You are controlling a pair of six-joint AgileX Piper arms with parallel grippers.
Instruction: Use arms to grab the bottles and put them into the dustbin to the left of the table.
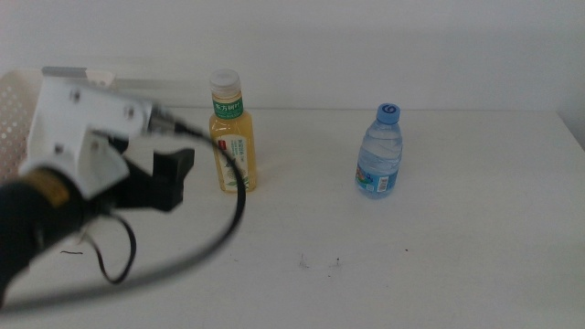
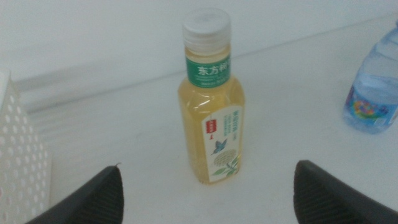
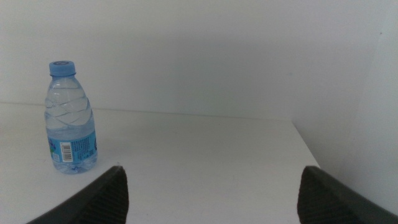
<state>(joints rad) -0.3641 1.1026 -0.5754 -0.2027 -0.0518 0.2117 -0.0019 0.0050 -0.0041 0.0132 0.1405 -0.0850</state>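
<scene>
White tabletop (image 1: pixel 439 256) runs back to a plain wall. My left claw (image 1: pixel 169 178), jaws spread wide and holding nothing, sits near the tea bottle (image 1: pixel 231 137), which stands upright at my twelve o'clock. The basket (image 1: pixel 20 114) lies at nine. The water bottle (image 1: pixel 379 153) stands well apart at two, nearer my right claw (image 3: pixel 211 199), also spread.

Your left arm (image 1: pixel 64 151) wears a white angular housing with small dark screw holes on its face, set over a black rounded body with a yellowish band. A black cable (image 1: pixel 219 196) leaves the housing's side and loops down under it. The left gripper (image 1: pixel 169 178) is black and blocky. In each wrist view you see two dark, matte jaw tips.
</scene>
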